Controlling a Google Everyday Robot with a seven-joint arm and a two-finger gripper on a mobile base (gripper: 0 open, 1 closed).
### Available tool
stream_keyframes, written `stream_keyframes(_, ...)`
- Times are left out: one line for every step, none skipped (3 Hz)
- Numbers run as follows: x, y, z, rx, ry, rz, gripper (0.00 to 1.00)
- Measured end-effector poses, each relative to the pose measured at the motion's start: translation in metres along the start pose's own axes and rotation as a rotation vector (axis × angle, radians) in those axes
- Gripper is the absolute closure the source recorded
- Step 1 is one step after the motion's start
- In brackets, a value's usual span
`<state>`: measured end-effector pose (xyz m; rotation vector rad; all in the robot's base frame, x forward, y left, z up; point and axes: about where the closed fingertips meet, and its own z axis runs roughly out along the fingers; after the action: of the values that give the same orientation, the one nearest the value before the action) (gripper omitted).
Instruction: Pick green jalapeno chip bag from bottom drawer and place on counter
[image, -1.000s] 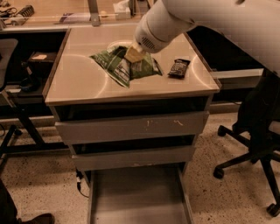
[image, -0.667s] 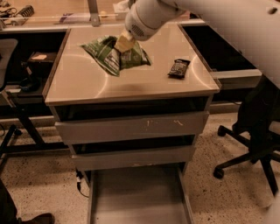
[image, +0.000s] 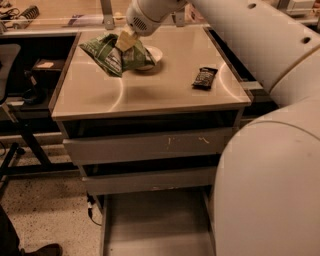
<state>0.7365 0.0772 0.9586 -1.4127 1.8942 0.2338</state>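
The green jalapeno chip bag (image: 112, 54), crinkled green with white panels, hangs over the back of the counter (image: 150, 92), partly above a white bowl. My gripper (image: 125, 41) is shut on the bag's top, its tan fingers pinching it from the upper right. The bottom drawer (image: 155, 225) stands pulled out below, its flat grey floor bare where visible. My white arm covers the right side of the view.
A white bowl (image: 152, 54) sits on the counter's back under the bag. A small dark brown wrapper (image: 204, 77) lies at the counter's right. Two grey drawer fronts (image: 145, 147) sit above the open drawer. A cluttered desk (image: 50, 15) runs behind.
My gripper has carried the chip bag up and toward the back left of the counter. A white bowl now shows beneath the bag.
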Motion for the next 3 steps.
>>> stream_keyframes(-0.002,0.011,0.031,-0.066,0.007,0.003,1.00)
stream_keyframes(0.001,0.027,0.062,-0.132,0.027,0.004,1.00)
stream_keyframes(0.006,0.037,0.086,-0.175,0.045,0.010,1.00)
